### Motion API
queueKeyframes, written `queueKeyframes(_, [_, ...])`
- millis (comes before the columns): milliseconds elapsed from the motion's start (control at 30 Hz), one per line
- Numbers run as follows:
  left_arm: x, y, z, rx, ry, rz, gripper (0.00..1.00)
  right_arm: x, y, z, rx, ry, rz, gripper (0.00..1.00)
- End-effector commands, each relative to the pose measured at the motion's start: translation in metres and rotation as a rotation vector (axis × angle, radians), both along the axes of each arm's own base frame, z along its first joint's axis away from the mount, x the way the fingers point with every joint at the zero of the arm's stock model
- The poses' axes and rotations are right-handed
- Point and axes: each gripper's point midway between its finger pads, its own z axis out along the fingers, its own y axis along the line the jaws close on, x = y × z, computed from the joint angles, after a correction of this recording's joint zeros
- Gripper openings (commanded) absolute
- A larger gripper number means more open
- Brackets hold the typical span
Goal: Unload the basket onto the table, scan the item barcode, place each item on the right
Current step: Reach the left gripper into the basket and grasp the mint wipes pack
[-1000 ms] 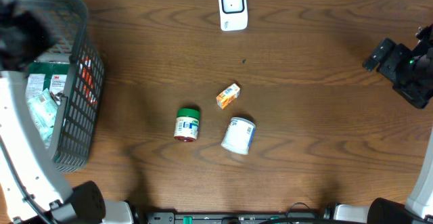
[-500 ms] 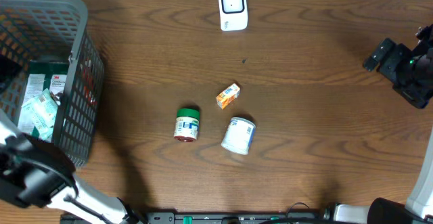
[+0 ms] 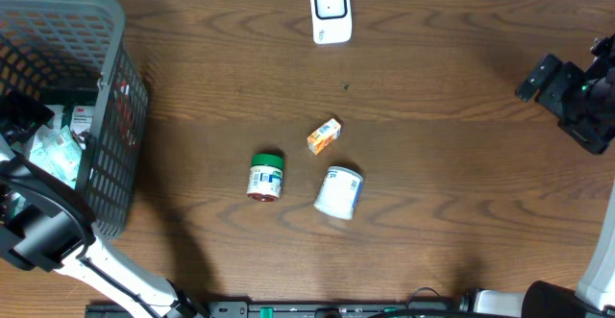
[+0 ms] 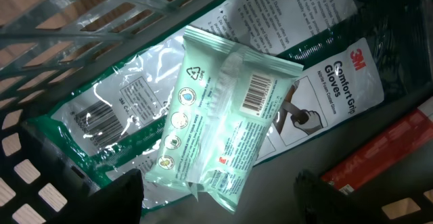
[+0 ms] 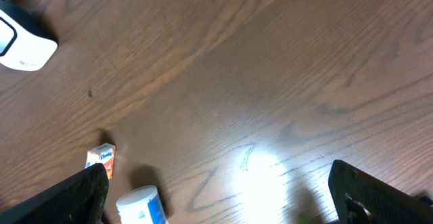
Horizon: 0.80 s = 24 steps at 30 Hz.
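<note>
wipes pack [image 4: 223, 126] | pale green, glossy, barcode up, atop gloves packet [image 4: 338, 68] in basket [image 3: 67, 1] | left pincer [image 4: 218, 190] apart; right pincer [image 5: 218, 176] apart

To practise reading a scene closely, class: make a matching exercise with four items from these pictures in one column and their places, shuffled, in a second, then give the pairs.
Items
1. white scanner
2. green-lidded jar
3. orange box
4. pale green wipes pack

Places
A. in the grey basket, on the gloves packet
B. at the far edge of the table
C. beside the white tub, on its basket side
D. just beyond the white tub, toward the scanner

Pairs: 1-B, 2-C, 3-D, 4-A
</note>
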Motion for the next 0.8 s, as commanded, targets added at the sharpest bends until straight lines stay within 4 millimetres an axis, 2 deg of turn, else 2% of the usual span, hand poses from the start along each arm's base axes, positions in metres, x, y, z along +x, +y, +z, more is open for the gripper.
queueKeyframes(0, [-0.006,-0.002,-0.008,-0.018,0.025,-0.018,0.71,0.001,-0.003,0.003,-0.007,-0.007,-0.017,0.99])
queueKeyframes(133, [-0.012,-0.007,-0.018,-0.043,0.053,-0.012,0.71,0.001,-0.003,0.003,-0.007,-0.007,-0.017,0.99])
queueKeyframes(400, [-0.023,-0.014,-0.055,-0.078,0.083,-0.003,0.71,0.001,-0.003,0.003,-0.007,-0.007,-0.017,0.99])
queueKeyframes(600, [-0.017,-0.014,-0.048,-0.095,0.021,-0.018,0.71,0.001,-0.003,0.003,-0.007,-0.007,-0.017,0.99])
queueKeyframes(767, [-0.015,-0.013,-0.024,-0.054,-0.023,-0.021,0.71,0.001,-0.003,0.003,-0.007,-0.007,-0.017,0.99])
